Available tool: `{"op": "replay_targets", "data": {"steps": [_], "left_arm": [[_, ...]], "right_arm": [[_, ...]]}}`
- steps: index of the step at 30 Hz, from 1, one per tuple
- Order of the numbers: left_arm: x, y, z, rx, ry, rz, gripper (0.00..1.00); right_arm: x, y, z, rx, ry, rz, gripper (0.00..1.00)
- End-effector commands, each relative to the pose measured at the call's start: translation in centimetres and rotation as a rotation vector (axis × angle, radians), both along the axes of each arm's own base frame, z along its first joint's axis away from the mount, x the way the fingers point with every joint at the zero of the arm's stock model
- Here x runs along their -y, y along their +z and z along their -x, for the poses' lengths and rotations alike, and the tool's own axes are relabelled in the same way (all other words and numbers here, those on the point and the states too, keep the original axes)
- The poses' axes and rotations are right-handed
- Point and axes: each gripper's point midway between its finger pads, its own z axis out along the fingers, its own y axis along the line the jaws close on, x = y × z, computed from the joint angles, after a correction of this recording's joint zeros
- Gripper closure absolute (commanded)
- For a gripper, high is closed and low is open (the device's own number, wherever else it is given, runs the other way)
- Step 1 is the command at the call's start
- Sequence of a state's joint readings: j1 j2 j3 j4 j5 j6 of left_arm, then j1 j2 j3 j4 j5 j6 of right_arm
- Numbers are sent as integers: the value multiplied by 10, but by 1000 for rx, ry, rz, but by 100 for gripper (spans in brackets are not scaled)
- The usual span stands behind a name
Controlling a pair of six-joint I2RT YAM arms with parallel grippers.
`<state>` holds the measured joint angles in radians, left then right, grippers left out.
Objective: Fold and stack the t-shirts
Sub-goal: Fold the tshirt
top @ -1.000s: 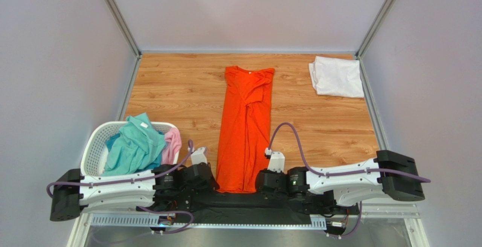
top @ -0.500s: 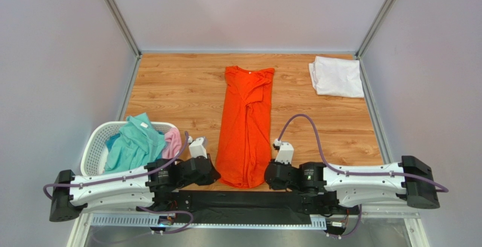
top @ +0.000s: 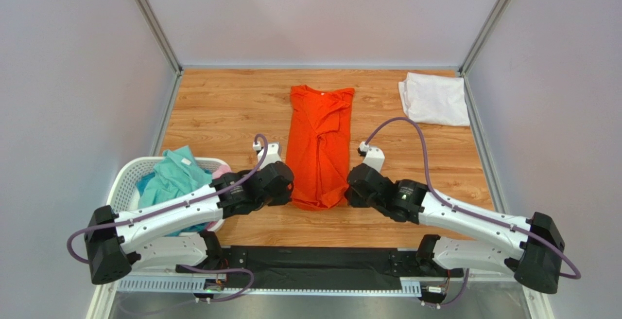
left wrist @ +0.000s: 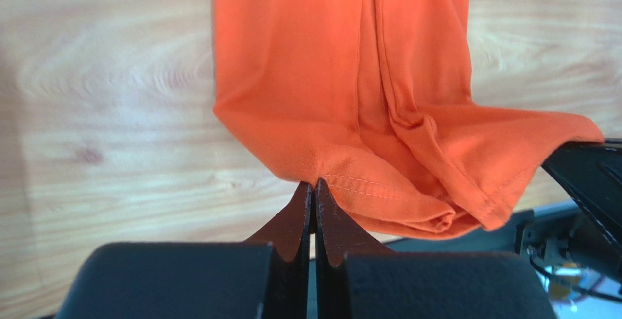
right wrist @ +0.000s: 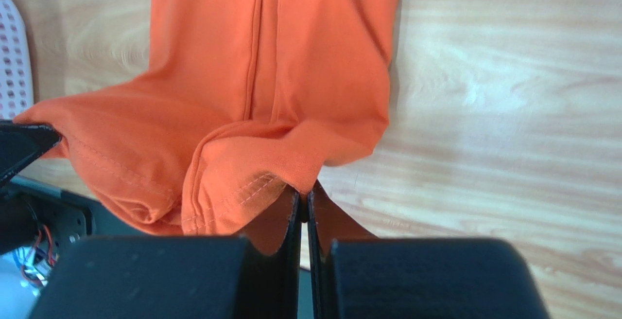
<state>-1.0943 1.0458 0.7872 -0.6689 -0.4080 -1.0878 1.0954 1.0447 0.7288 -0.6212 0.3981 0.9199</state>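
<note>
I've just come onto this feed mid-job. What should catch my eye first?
The bright orange t-shirt stands out first, a narrow strip down the middle of the wooden table. The left gripper and right gripper are each shut on a corner of its near hem. Next come the white t-shirt, folded at the far right corner, and the white mesh basket at near left, holding a teal t-shirt.

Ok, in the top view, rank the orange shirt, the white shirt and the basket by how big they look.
1. Orange shirt and basket: about alike. The left arm hides part of the basket, so I won't rank these two.
2. White shirt: clearly the smallest.
</note>
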Motion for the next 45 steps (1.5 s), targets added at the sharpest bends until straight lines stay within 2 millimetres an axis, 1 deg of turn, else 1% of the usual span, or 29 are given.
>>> {"op": "replay_targets", "data": {"steps": [1, 3, 4, 5, 6, 10, 11, 16, 17, 18, 19, 20, 21, 23, 25, 26, 30, 31, 32, 33, 34, 35, 36, 38, 39, 40, 41, 43, 45], "left_arm": [[2, 20, -26, 58, -25, -20, 100], [5, 28, -36, 78, -44, -18, 100], [3, 31, -45, 87, -31, -12, 100], [8, 36, -50, 97, -41, 11, 100], [5, 39, -57, 111, -45, 8, 100], [13, 54, -77, 132, -55, 34, 100], [13, 50, -81, 120, -53, 21, 100], [12, 51, -109, 118, -37, -2, 100], [16, 49, -115, 106, -47, -6, 100], [13, 49, -122, 102, -38, -7, 100], [17, 49, -128, 96, -46, -4, 100], [17, 48, -131, 90, -46, -6, 100], [13, 48, -138, 90, -31, -5, 100], [14, 46, -148, 84, -27, -8, 100], [12, 46, -158, 83, -19, -7, 100], [13, 40, -162, 74, -25, -20, 100], [12, 36, -178, 75, -16, -40, 100], [12, 34, -182, 73, -8, -47, 100], [11, 32, -186, 71, -4, -50, 100], [8, 31, -190, 68, 3, -53, 100], [9, 27, -195, 56, 3, -52, 100], [6, 25, -200, 49, 14, -50, 100], [6, 23, -203, 43, 13, -43, 100], [10, 16, -212, 24, 2, -28, 100], [11, 13, -214, 17, -5, -26, 100], [15, 8, -219, 10, -15, -27, 100], [15, 5, -223, 7, -12, -31, 100], [19, -3, -230, -8, -22, -39, 100], [21, -12, -237, -28, -25, -38, 100]], "right_arm": [[-15, 27, -24, 49, 64, -60, 97], [-17, 36, -37, 62, 67, -72, 97], [-17, 34, -41, 56, 66, -60, 97], [-14, 35, -49, 60, 59, -51, 97], [-19, 37, -53, 51, 70, -58, 97], [-20, 39, -74, 35, 54, -67, 98], [-17, 40, -82, 32, 40, -71, 98], [-15, 43, -105, 27, 22, -73, 98], [-13, 47, -112, 34, 13, -78, 98], [-12, 46, -116, 34, 17, -69, 98], [-8, 45, -121, 32, 6, -64, 98], [-9, 50, -126, 41, 12, -75, 98], [-8, 47, -131, 31, 8, -68, 98], [-6, 50, -141, 33, 5, -79, 98], [-4, 45, -149, 18, 4, -67, 98], [-1, 43, -154, 17, -3, -58, 98], [-1, 37, -174, 5, -6, -42, 98], [-6, 36, -174, -10, 15, -58, 98], [-4, 36, -179, -8, 12, -56, 99], [-3, 29, -182, -23, 8, -43, 99], [-3, 32, -186, -15, 3, -47, 99], [0, 29, -190, -16, -8, -37, 99], [1, 24, -193, -26, -12, -28, 99], [1, 23, -201, -29, -15, -33, 99], [0, 17, -203, -44, -10, -28, 99], [0, 17, -208, -43, -12, -33, 99], [0, 10, -210, -58, -10, -26, 99], [-1, 6, -217, -61, -9, -29, 99], [-1, -4, -222, -85, -8, -27, 99]]}}
